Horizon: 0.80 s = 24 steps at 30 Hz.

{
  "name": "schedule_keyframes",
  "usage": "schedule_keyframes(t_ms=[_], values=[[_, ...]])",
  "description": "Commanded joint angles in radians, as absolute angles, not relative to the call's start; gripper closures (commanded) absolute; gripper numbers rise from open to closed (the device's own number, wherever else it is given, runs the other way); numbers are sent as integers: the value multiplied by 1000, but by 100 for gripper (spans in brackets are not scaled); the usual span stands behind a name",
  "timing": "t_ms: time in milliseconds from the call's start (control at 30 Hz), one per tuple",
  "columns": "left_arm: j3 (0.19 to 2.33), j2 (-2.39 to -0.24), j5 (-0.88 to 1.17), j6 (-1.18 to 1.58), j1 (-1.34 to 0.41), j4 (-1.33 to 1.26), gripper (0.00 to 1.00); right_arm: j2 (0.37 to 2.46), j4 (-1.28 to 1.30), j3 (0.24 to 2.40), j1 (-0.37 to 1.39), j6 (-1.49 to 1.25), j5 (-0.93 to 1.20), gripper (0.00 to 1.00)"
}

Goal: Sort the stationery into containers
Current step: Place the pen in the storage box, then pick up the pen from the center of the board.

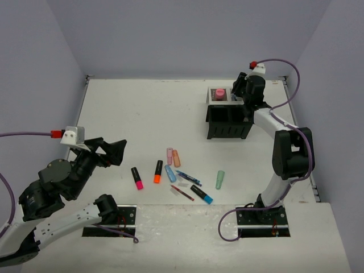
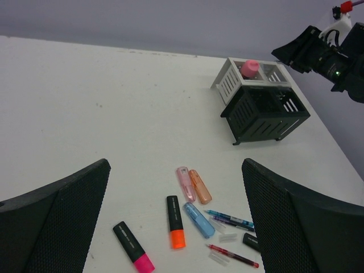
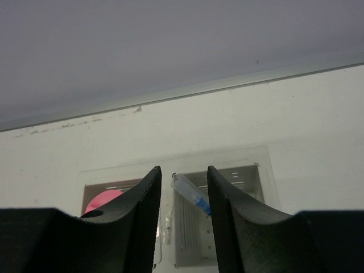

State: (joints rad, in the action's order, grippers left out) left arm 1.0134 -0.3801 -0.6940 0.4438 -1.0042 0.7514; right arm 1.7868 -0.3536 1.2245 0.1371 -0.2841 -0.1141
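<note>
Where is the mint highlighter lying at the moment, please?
In the top view the mint highlighter lies apart, right of the blue pen, on the near side of the organizer.

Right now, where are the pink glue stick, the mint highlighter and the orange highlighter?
pink glue stick [image 1: 218, 94], top external view, on its round pink top.
mint highlighter [image 1: 219, 180], top external view, middle of its body.
orange highlighter [image 2: 174, 219], left wrist view, on its black barrel.
</note>
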Motion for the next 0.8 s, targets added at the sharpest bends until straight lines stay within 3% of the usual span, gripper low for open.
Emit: schedule_keyframes(t_ms=[0, 167, 333, 467, 567, 767], values=[[992, -471, -753, 550, -1006, 790, 0, 1623, -283, 1248, 153, -281, -15, 58], [987, -687, -865, 726, -1006, 880, 0, 1427, 23, 1281, 299, -187, -10, 56], [1061, -919, -977, 899, -961, 1043, 0, 1339, 490, 1305, 508, -200, -46, 43], [1023, -956, -815, 724, -782, 866, 0, 1292, 585, 1181, 692, -230, -78, 36], [975, -940, -630, 631, -639, 746, 0, 1272, 578, 1090, 803, -255, -123, 42], [956, -941, -538, 595, -543, 749, 0, 1289, 465, 975, 976, -276, -196, 58]])
